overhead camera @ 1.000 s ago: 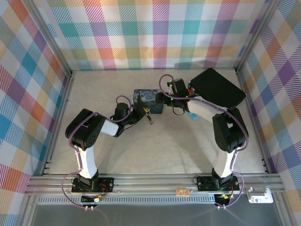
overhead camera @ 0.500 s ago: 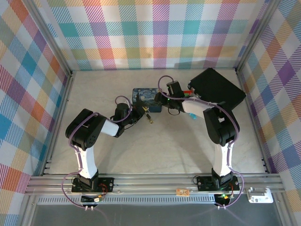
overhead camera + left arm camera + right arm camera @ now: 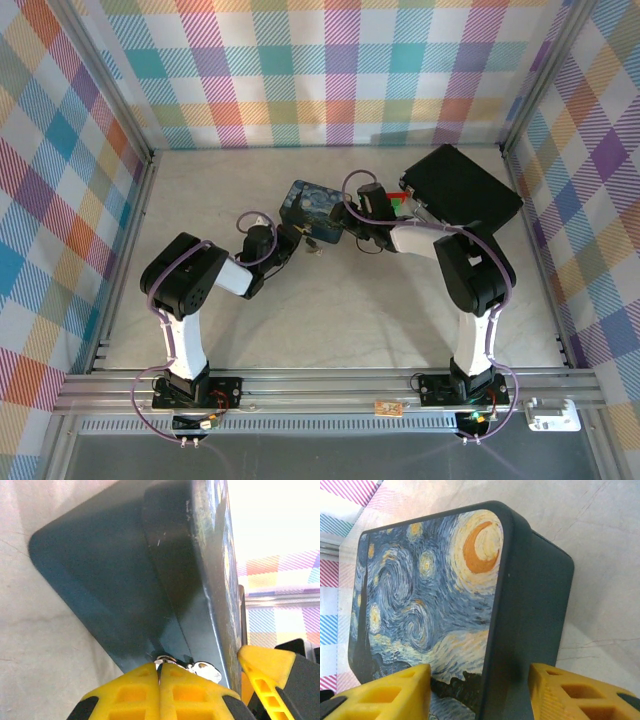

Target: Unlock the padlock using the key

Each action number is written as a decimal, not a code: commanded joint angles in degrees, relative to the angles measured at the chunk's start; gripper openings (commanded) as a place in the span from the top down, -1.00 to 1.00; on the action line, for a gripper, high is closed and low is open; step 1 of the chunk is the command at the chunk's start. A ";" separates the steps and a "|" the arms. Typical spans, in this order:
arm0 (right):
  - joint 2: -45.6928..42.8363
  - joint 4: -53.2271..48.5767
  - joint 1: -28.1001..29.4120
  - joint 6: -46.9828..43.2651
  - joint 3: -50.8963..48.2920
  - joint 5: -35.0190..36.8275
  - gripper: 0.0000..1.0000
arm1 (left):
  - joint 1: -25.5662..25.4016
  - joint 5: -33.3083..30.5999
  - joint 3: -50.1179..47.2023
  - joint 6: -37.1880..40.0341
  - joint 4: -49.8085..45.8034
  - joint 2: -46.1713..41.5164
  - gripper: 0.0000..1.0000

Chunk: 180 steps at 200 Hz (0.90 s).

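The blue swirl-painted tin (image 3: 308,201) sits on the desk (image 3: 350,310) at a skew, and both arms meet at it. The left end effector (image 3: 160,674) comes at the tin's near left corner and is clenched, its yellow fingers (image 3: 135,692) pressed flat together with no gap. A small pale silvery piece, apparently the key (image 3: 205,670), pokes out just past those fingertips and touches the tin's lower edge. Whether the fingers actually pinch it cannot be told. In the left wrist view the tin's dark side wall faces the camera, its painted lid turned away to the right, and a separate yellow finger (image 3: 265,674) stands on that lid side. The right end effector (image 3: 477,680) reaches the tin from its right side and straddles one edge. One finger lies over the painted lid and the other sits against the dark side wall. It is half spread around the tin, but whether the pads press hard enough to hold it is unclear. Seen from above, a tiny dark speck lies just beside the tin's near edge, between the two end effectors. It is probably the padlock (image 3: 316,245), though too small to make out. A flat black case (image 3: 465,185) rests to the tin's right, well apart from it.
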 commanded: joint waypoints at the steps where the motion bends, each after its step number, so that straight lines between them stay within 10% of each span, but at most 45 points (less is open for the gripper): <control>1: 0.59 -5.41 -0.71 1.17 -2.13 2.70 -0.02 | 0.84 -6.21 -1.27 -2.74 1.26 -0.49 1.00; 102: 0.02 -5.59 -0.71 -1.35 1.32 -0.35 -0.05 | 4.18 -5.24 -3.34 -4.34 4.63 -2.36 1.00; 180: -12.01 -15.51 -0.79 -17.70 2.23 -3.11 -0.81 | 5.34 10.02 -8.95 7.20 -20.10 -19.51 1.00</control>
